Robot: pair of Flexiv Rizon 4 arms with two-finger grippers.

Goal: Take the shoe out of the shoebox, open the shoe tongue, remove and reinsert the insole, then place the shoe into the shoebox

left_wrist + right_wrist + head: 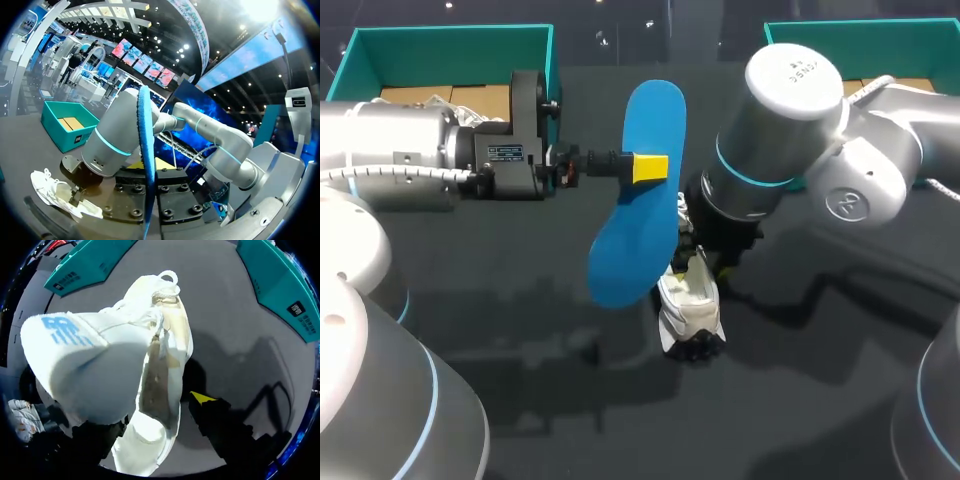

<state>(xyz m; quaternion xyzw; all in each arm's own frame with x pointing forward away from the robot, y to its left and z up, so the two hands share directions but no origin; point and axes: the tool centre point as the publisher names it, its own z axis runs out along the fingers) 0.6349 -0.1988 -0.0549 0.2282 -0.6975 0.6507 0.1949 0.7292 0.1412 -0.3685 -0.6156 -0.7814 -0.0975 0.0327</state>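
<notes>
Dark bench (520, 300) carries 2 teal boxes along its far edge. At far left, the left shoebox (450, 40) holds brown card and something pale. Right of it, the left tool (648, 167) is clamped across the blue insole (640, 200), holding it above the bench with its long axis running far to near and its near end leaning left. Just right of that near end lies the white shoe (690, 305), tongue lifted, also lengthwise far to near. Reinsertion turns on this: the shoe sits near-right of the insole. The right tool (708, 258) is down at the shoe; its jaws are opening. At far right, the right shoebox (860, 35) shows brown lining.
</notes>
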